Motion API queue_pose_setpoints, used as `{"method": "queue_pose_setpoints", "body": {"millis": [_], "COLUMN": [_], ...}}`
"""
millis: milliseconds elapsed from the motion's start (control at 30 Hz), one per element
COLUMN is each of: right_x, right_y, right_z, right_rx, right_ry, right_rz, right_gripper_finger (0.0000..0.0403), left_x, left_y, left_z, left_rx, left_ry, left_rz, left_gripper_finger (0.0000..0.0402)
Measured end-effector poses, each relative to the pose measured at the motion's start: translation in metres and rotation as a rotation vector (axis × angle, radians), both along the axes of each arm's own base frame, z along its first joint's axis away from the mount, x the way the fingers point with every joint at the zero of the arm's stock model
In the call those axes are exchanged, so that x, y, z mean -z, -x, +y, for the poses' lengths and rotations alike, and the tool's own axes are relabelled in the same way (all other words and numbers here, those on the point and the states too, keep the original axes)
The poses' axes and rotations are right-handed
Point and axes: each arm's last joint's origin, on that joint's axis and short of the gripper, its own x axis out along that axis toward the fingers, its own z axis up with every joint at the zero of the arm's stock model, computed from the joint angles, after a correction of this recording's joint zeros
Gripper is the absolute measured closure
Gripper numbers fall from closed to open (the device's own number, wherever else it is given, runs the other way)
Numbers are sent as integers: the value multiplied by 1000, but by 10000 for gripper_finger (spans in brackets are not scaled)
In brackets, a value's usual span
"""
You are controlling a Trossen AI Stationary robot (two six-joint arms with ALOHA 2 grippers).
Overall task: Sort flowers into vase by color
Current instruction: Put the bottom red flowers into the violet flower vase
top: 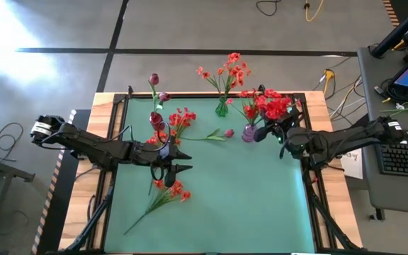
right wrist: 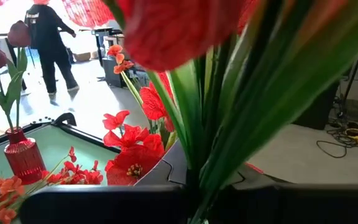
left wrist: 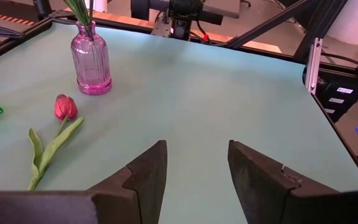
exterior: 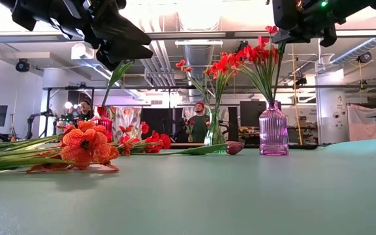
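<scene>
A purple vase (top: 248,133) at the far right of the green mat holds bright red flowers (top: 271,106). My right gripper (top: 262,132) is level beside them and shut among their stalks. A green vase (top: 222,108) holds orange-red sprays, and a red vase (top: 156,120) holds magenta tulips. One tulip (top: 218,134) lies flat between the vases. Red blossoms (top: 180,119) and an orange-red spray (top: 168,190) lie on the mat on the left. Between those two my left gripper (top: 184,162) hangs open above the mat, holding nothing. My right gripper is shut on the green stalks (right wrist: 194,168) of the red flowers, high up just under the blossoms. It comes level from the table's right side and lies across the stalks. Leaves hide the fingertips. The stalks rise from the mouth of the purple vase (exterior: 273,104).
Black frame rails (top: 112,106) edge the mat. A desk with a keyboard (top: 406,159) stands right of the table. Cables lie on the floor beyond the far edge. People stand in the room behind (exterior: 200,124). Bare mat (top: 261,205) lies at the near right.
</scene>
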Motion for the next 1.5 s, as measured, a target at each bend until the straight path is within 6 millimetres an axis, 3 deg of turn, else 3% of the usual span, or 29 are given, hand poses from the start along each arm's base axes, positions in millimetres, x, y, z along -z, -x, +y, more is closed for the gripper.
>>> {"method": "queue_pose_setpoints", "body": {"millis": [1500], "right_x": [51], "right_y": [-38], "right_z": [1], "right_rx": [25], "right_ry": [17], "right_rz": [254], "right_gripper_finger": [390], "left_x": [0], "left_y": [0], "left_z": [0], "left_rx": [0], "left_ry": [0], "left_rz": [1], "left_gripper_finger": [243]}}
